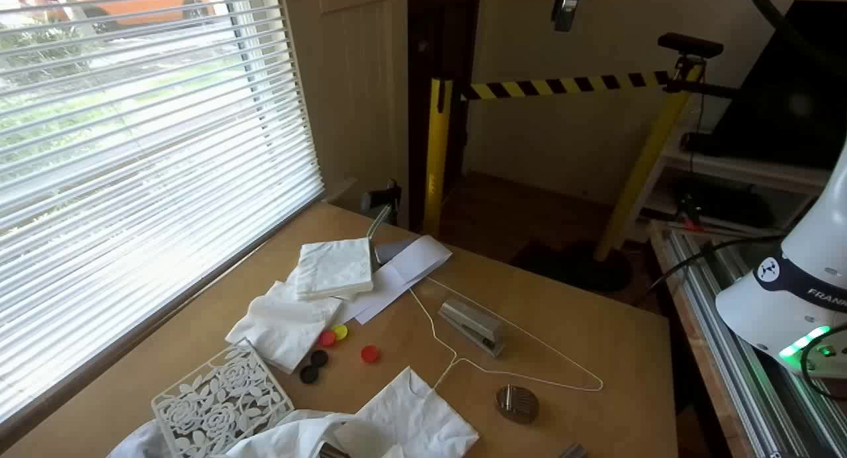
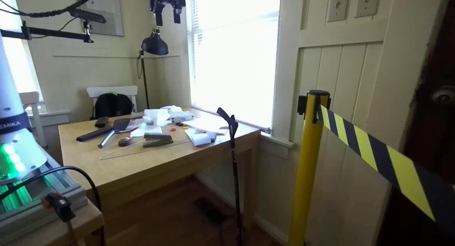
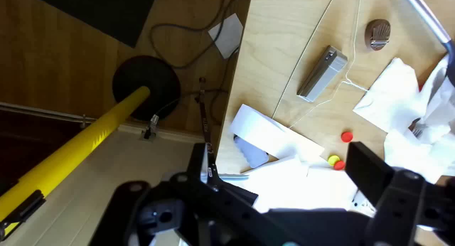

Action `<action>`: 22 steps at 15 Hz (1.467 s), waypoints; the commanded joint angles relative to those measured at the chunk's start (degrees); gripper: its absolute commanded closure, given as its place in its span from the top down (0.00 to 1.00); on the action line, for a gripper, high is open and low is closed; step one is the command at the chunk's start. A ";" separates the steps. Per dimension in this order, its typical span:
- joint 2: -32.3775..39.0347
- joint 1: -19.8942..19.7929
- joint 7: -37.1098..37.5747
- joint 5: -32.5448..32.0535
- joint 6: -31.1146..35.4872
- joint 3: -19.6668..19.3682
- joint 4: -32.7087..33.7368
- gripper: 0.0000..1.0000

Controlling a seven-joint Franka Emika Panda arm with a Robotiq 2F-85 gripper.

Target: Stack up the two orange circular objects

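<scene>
Two small round red-orange pieces lie flat on the table, apart from each other. The lone piece lies on bare wood; it also shows in an exterior view and the wrist view. The other red-orange piece touches a yellow disc beside the white cloths; in the wrist view this piece overlaps the yellow disc's edge. My gripper hangs high above the table, open and empty. In the wrist view its fingers are spread wide, with both pieces far below near the right finger.
Two black discs lie near the pieces. White cloths, a lattice panel, a paper strip, a stapler, string and a brown oval object lie around. A window with blinds borders the table.
</scene>
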 commanded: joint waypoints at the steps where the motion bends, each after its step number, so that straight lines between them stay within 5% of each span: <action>1: 0.08 -0.51 -0.16 0.20 -0.09 0.43 0.10 1.00; 9: 1.30 0.15 -0.92 0.85 0.40 0.52 0.40 1.00; 18: 18.73 9.77 -11.92 2.89 9.21 9.49 5.23 1.00; 22: 30.11 10.59 -18.64 0.00 16.63 13.42 9.38 1.00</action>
